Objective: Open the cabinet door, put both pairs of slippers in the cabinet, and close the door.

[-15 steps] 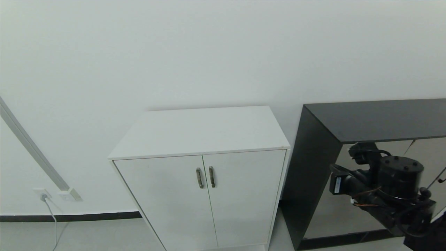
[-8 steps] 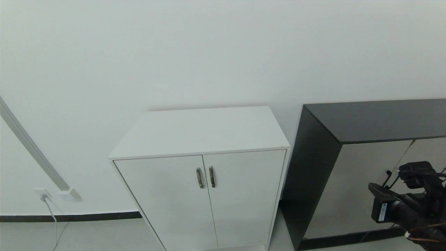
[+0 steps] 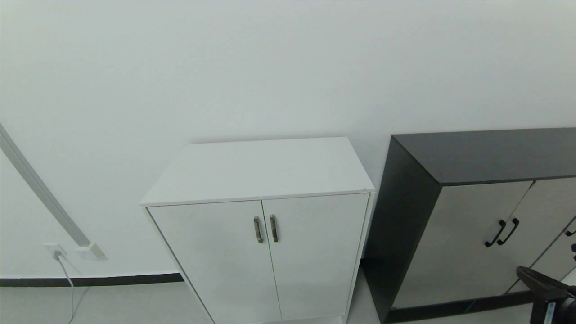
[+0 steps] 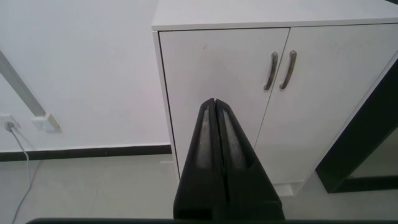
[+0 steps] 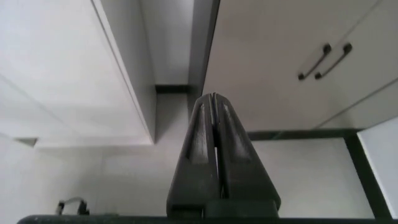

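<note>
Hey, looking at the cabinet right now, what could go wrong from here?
The handles of the white cabinet sit close together, so a gripper might snag both or the wrong one.
The left gripper and right gripper are both shut; either would likely bump a handle unless opened first.
The black cabinet alongside has similar black handles, inviting a mix-up.

The white cabinet [image 3: 258,168] stands upright against the wall [image 3: 270,67], straight ahead of the left hand [image 4: 215,104] and apart from it. Both its doors [image 3: 216,252] are shut, with two grey bar handles [image 3: 258,229] upright, side by side at the middle seam.
</note>
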